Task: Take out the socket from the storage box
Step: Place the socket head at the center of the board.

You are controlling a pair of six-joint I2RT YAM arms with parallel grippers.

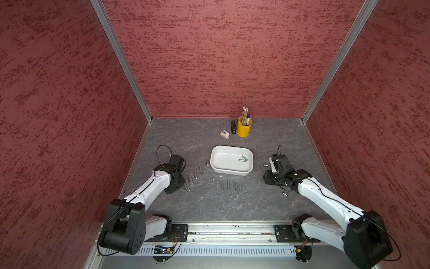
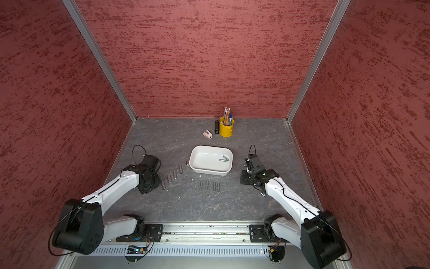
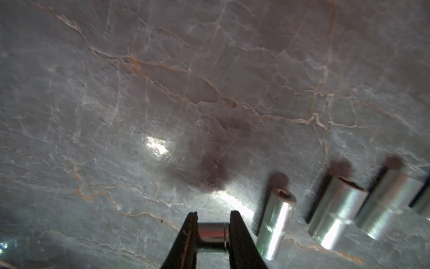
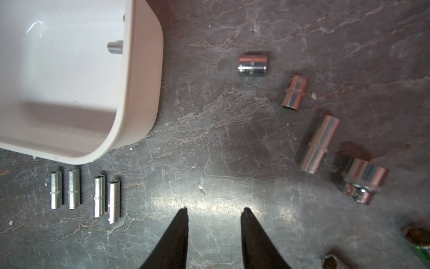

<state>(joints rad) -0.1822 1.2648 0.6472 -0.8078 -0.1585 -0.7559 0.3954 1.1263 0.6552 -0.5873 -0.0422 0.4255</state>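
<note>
I see many sockets lying out on the counter (image 1: 209, 205), so I think most of the job is done. The left end effector (image 3: 213, 213) is clamped on one shiny socket (image 3: 213, 233). It holds it low over the counter, just beside a row of bigger sockets (image 3: 337, 209). I think this one goes down at the end of that row. The right end effector (image 4: 214, 209) has its jaws apart with nothing between them. It hangs over bare counter near the box.

The storage box (image 1: 230, 172) sits in the middle, between the two arms. Two sockets (image 1: 243, 158) lie inside it, touching each other, close to the wall on the right arm's side. I think these two are all that is left to take out.

Four thin sockets (image 1: 231, 185) lie in a row just in front of the box. A few more sockets (image 1: 266, 165) lie near the right arm. Far at the back stands a yellow pen cup (image 1: 243, 130), with a black thing (image 1: 233, 127) and a small pink thing (image 1: 224, 134) beside it. Nothing covers the two sockets. Only the box wall next to them could make them hard to grab.
</note>
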